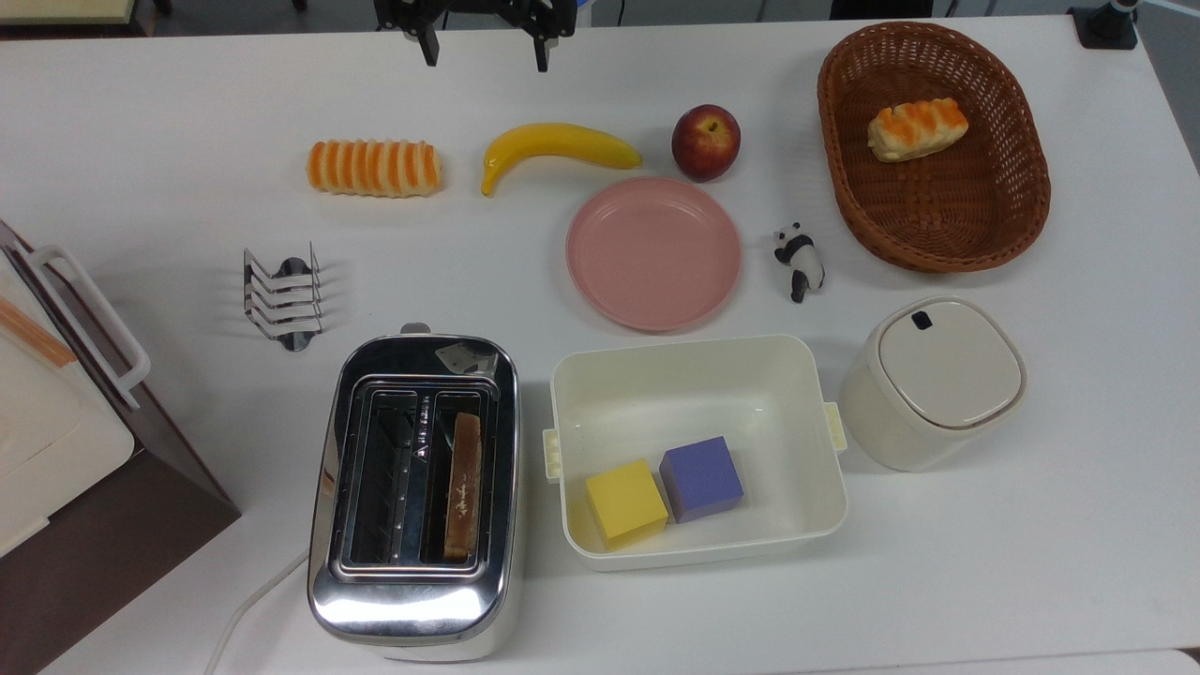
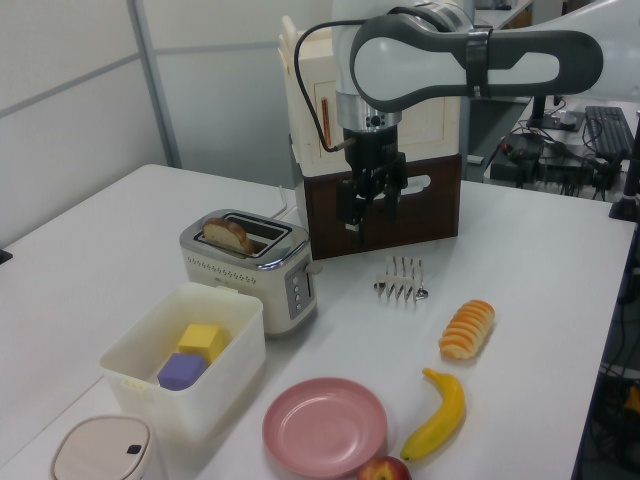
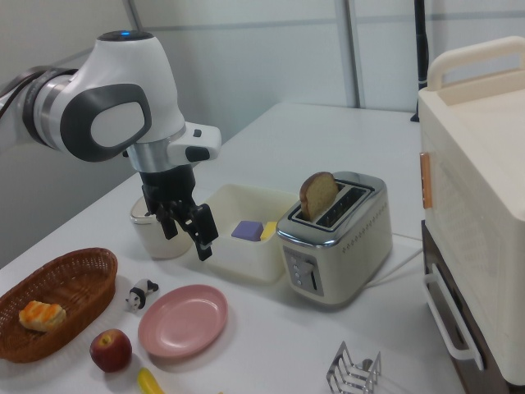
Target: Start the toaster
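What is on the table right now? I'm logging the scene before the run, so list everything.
toaster: 1, chrome, top view's lower centre-left
toast slice: 1, brown, in one toaster slot
toast rack: 1, silver wire, above the toaster
box appliance: 1, white and brown, left edge
striped bread: 1, orange-white, upper left
banana: 1, yellow, upper centre
apple: 1, red, beside the banana
plate: 1, pink, centre
panda figure: 1, black-white, right of the plate
basket: 1, brown wicker, upper right
bread roll: 1, in the basket
tub: 1, white, lower centre
cubes: yellow, purple, in the tub
lidded canister: 1, cream, lower right
end effector: 1, black, top edge, open
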Controlling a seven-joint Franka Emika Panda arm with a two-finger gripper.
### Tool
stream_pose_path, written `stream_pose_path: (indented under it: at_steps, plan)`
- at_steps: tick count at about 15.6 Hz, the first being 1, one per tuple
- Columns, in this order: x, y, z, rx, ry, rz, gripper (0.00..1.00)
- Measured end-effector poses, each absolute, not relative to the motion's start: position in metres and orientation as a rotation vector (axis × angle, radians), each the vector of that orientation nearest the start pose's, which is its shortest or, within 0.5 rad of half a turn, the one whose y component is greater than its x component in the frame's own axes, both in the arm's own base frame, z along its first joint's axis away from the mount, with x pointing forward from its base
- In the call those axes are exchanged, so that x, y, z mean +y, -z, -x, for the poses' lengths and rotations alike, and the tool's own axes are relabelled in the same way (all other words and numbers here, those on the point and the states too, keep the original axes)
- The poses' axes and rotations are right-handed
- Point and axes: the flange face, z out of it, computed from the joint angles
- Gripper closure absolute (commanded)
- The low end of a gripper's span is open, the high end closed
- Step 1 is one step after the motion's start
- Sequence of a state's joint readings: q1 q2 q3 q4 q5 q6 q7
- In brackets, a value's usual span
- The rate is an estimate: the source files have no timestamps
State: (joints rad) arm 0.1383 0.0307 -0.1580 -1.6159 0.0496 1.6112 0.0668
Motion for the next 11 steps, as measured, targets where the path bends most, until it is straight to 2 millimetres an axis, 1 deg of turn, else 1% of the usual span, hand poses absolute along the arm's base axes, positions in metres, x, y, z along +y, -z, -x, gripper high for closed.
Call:
stream_pose_path:
  at_steps: [5, 11]
  plan:
    - [-0.0068, -0.5815, -0.569, 0.068, -0.077, 3.118, 0.0]
    - [-0.0091, -0.5816, -0.569, 0.01, -0.076, 3.119, 0.0]
